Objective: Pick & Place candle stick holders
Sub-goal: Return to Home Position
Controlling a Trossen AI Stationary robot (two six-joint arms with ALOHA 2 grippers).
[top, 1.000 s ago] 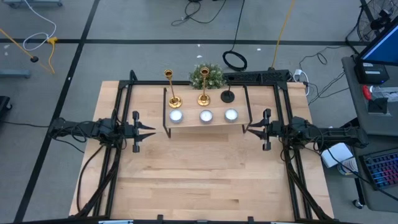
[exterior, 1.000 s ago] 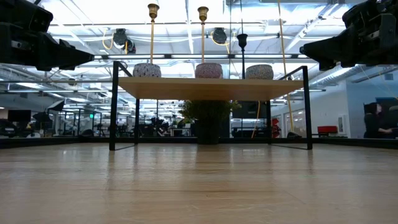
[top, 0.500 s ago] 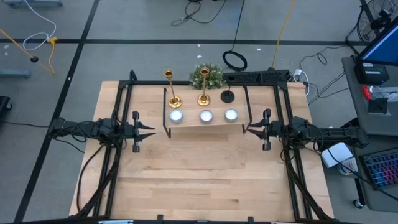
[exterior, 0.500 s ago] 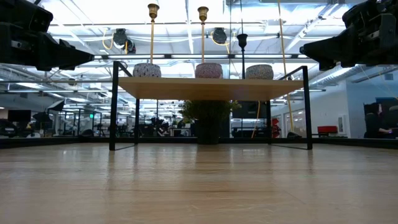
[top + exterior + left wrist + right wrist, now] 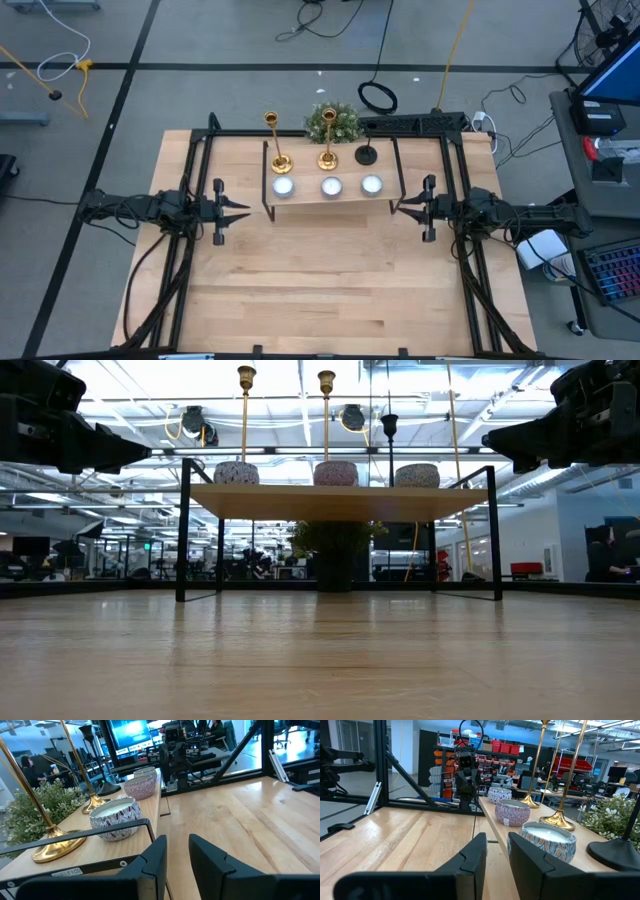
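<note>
Two gold candlesticks (image 5: 280, 160) (image 5: 327, 157) and a shorter black one (image 5: 366, 154) stand upright on their round bases on a raised wooden shelf (image 5: 305, 200) at the table's far middle. In the low view the gold ones (image 5: 245, 415) (image 5: 326, 415) and the black one (image 5: 389, 435) rise behind three candle jars. My left gripper (image 5: 245, 209) (image 5: 177, 840) hovers left of the shelf, open and empty. My right gripper (image 5: 397, 207) (image 5: 496, 837) hovers right of it, open and empty. The black base (image 5: 615, 852) is the nearest to my right gripper.
Three patterned candle jars (image 5: 283, 186) (image 5: 331, 186) (image 5: 371, 184) line the shelf's near edge. A bushy green plant (image 5: 332, 122) stands behind the shelf. The shelf's black metal legs (image 5: 182, 530) (image 5: 494, 532) stand on the table. Bare wood (image 5: 330, 280) spreads toward the near edge.
</note>
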